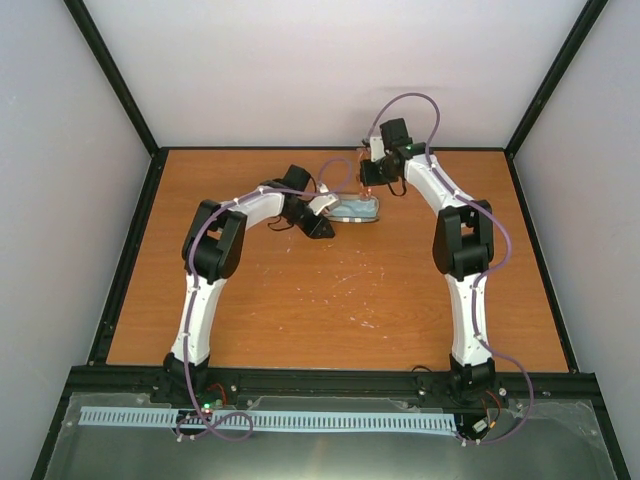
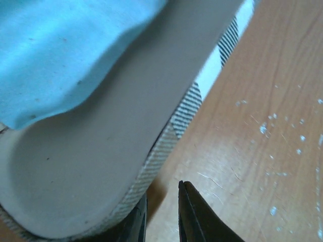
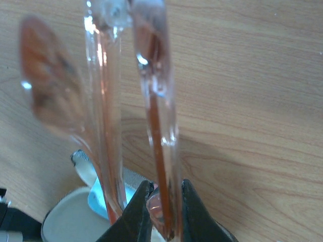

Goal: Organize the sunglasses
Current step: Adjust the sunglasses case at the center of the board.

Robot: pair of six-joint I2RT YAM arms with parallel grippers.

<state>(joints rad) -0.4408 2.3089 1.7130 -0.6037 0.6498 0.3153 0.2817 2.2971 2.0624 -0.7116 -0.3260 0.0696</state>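
Right gripper (image 3: pixel 164 212): nearest the wrist camera at 6 o'clock, dark jaws clamped on one thin arm of the sunglasses.
Sunglasses (image 3: pixel 159 126): held off the table by that arm, both arms running up toward 12 o'clock, one orange-pink lens blurred at 10 o'clock.
Place of the sunglasses: above the far, 12 o'clock part of the table (image 1: pixel 330 300), just at the case's 12 o'clock side.
Case (image 1: pixel 358 208): tan with a striped rim, lying open on the wood.
Cloth (image 2: pixel 65 50): light blue, lying inside the case.
Left gripper (image 2: pixel 162 201): at the case's 9 o'clock end, jaws a narrow gap apart, one under the rim; whether it pinches the case I cannot tell.
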